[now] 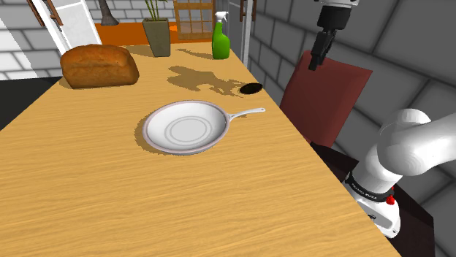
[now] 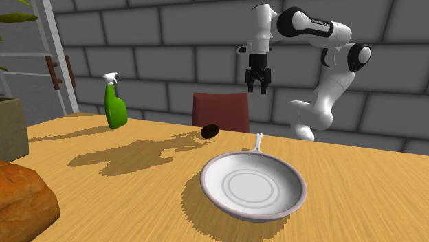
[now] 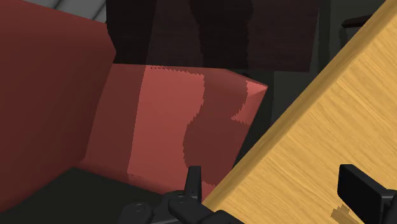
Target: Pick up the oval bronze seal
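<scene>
Claw (image 1: pixel 316 64): seen raised well above the counter (image 1: pixel 109 197), off its edge and over the red chair (image 1: pixel 325 95); in the second exterior view it (image 2: pixel 257 88) hangs pointing down from the white arm (image 2: pixel 323 41).
Claw state: the two black fingers are held apart in the wrist view (image 3: pixel 277 179), with nothing between them; only the counter edge (image 3: pixel 318 140) and the chair (image 3: pixel 172 121) are seen past them.
Seal (image 1: pixel 251 89): a small dark oval, nearly black, is found lying on the counter close to the edge that faces the chair, just past the tip of the pan handle; it (image 2: pixel 210 130) is well apart from the claw.
Frying pan (image 1: pixel 186 130): a pale, empty pan is set near the middle of the counter, its handle pointed toward the seal.
Bread loaf (image 1: pixel 99 66): placed toward the shoulder view's far left.
Spray bottle (image 1: pixel 221 40): green, stood upright at the far end of the counter.
Plant pot (image 1: pixel 157 36): grey, set beside the bottle; the arm's shadow is cast across the wood toward the seal.
</scene>
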Controlling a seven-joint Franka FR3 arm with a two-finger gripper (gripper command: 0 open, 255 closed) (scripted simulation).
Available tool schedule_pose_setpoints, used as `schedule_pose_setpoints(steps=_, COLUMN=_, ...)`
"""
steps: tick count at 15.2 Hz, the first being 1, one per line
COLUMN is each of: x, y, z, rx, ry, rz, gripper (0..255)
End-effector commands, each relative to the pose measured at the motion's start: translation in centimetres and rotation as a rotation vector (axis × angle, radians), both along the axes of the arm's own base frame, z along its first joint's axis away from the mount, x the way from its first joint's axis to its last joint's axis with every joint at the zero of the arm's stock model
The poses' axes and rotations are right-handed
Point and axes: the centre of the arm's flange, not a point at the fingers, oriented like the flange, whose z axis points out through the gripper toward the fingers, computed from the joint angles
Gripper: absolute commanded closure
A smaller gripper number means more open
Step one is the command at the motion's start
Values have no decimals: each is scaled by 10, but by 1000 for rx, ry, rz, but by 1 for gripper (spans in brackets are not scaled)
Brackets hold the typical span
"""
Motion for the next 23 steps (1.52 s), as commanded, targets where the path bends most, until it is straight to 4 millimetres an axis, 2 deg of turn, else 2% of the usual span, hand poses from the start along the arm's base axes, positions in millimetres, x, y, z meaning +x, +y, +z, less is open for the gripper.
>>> schedule_pose_setpoints(steps=1, x=0, y=0, z=0, rx=0, ry=0, rz=0, gripper=0)
schedule_pose_setpoints(steps=10, x=97, y=3, z=-56, rx=-85, ry=-66, rz=245, gripper=0)
schedule_pose_setpoints(steps=18, x=183, y=22, z=-100, rx=-161, ry=-124, rz=462, gripper=0)
schedule_pose_setpoints(steps=23, x=187, y=24, z=-123, rx=-164, ry=-126, rz=471, gripper=0)
